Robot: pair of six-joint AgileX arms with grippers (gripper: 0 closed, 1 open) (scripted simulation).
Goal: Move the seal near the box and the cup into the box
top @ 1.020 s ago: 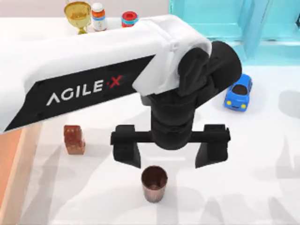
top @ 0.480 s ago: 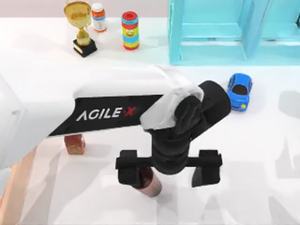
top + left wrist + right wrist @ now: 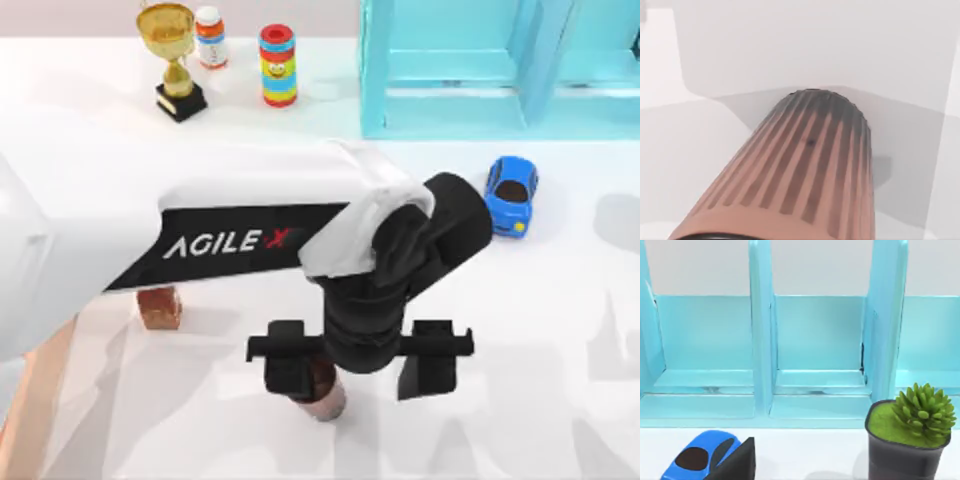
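Box: a strip of thick light-tan wooden rim [image 3: 38, 385] runs along the lower left edge of the top view; its inside lies out of frame.
Seal: the small reddish-brown mottled block [image 3: 160, 308] stands upright at left of centre, just right of that rim, partly under the white arm.
Left gripper [image 3: 358, 362]: low in the centre of the top view, black fingers [image 3: 288, 368] spread wide around the cup, one finger at its rim, the other well to its right.
Cup: the dark brown ribbed tumbler [image 3: 322, 392] stands upright on the white table [image 3: 540, 400], mouth up; in the left wrist view its coppery-pink ribs [image 3: 805, 165] taper away from the camera.
Blue toy car [image 3: 511, 194]: right of centre, before the turquoise shelf unit [image 3: 480, 70].
Right gripper: a dark finger [image 3: 737, 464] shows beside the car; whether it is open I cannot tell.
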